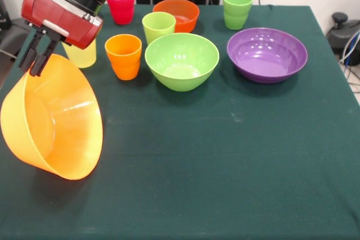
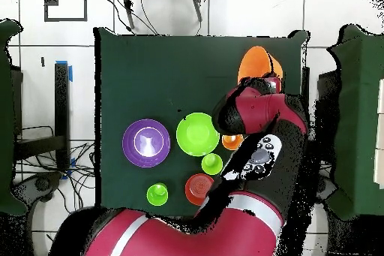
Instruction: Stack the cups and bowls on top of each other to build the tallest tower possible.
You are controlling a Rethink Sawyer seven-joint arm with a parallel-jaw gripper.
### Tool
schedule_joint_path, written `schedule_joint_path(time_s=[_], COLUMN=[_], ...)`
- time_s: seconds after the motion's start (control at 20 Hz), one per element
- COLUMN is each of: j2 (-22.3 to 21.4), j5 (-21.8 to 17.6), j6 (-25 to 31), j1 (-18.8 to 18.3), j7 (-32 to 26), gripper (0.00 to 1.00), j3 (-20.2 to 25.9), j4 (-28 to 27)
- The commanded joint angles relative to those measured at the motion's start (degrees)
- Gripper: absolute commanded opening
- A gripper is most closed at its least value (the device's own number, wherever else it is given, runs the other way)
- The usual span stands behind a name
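My gripper [image 1: 30, 69] is at the table's left side, shut on the upper rim of the very large translucent orange bowl [image 1: 56, 122]. The bowl hangs steeply tilted, opening towards the right; I cannot tell if its lower edge touches the cloth. In the overhead view the bowl [image 2: 255, 64] shows past the arm, which hides the gripper. A yellow cup [image 1: 83, 54] stands just behind the gripper, with an orange cup [image 1: 124, 54] beside it. The lime green bowl [image 1: 181, 60], purple bowl [image 1: 267, 54], orange-red bowl [image 1: 177, 14], lime cup [image 1: 158, 26], darker green cup [image 1: 237, 8] and red cup [image 1: 121, 4] stand apart. The blue bowl is out of view.
The dark green tablecloth [image 1: 225, 172] covers the table. The cups and bowls crowd the far half near the robot. In the overhead view the arm [image 2: 262, 140] lies over the table's right side.
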Motion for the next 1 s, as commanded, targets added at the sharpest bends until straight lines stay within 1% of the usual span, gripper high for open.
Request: schedule_joint_path(time_s=[0.05,0.25,0.4,0.55,0.9,1.0], j2=[-1.0,-1.0,-0.4,0.1,-1.1,-1.4], j5=[2.3,3.1,3.5,4.0,5.0,5.1], j6=[2.6,3.2,2.0,2.3,6.0,5.9], j1=[0.7,2.2,2.7,2.6,2.8,2.4], j7=[5.9,6.7,7.3,6.9,4.7,4.2], gripper=[0.00,0.00,0.00,0.00,0.00,0.00], j3=[3.8,2.2,1.3,1.5,1.8,2.4], j4=[-2.3,-2.5,-2.7,-3.8,-5.6,-5.5])
